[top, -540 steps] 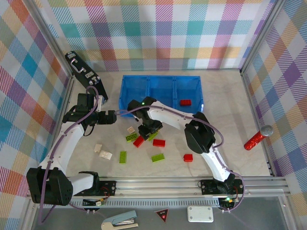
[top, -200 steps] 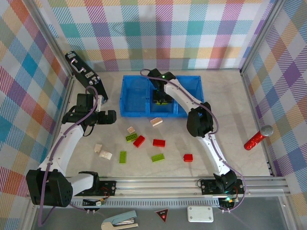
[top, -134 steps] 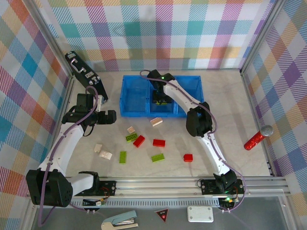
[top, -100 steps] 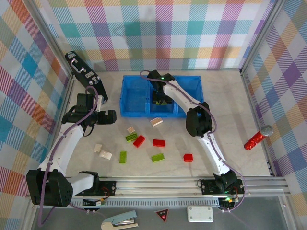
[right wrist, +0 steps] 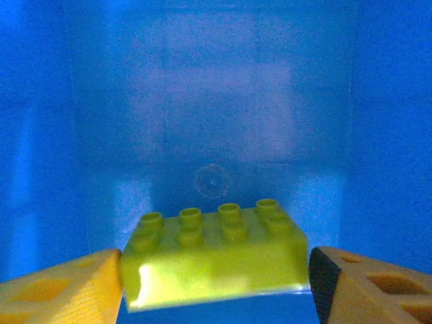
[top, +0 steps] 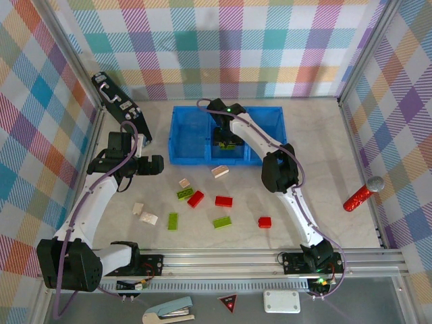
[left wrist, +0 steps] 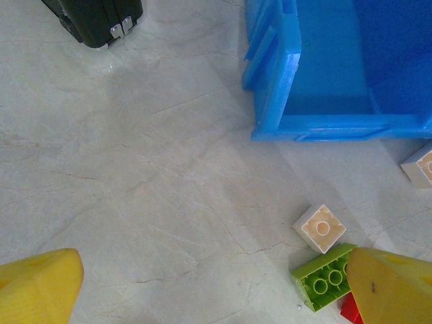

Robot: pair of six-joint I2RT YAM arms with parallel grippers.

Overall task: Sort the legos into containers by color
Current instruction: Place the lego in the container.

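Left gripper [top: 155, 164]: fingers spread wide, nothing between them, over bare table [top: 324, 202]. A cream brick [left wrist: 320, 228] and a loose green brick [left wrist: 322, 283] lie just beside each other at its 4 o'clock from above. Your left arm is nearer these.

Blue tray [top: 189, 135]: at the pile's 12 o'clock.

Right gripper [right wrist: 216, 277]: down in the middle compartment. A lime brick [right wrist: 214, 260] sits between its fingers, long axis running finger to finger. You cannot tell whether it is pinched or merely flanked. My read: pull straight up, no sideways drift.
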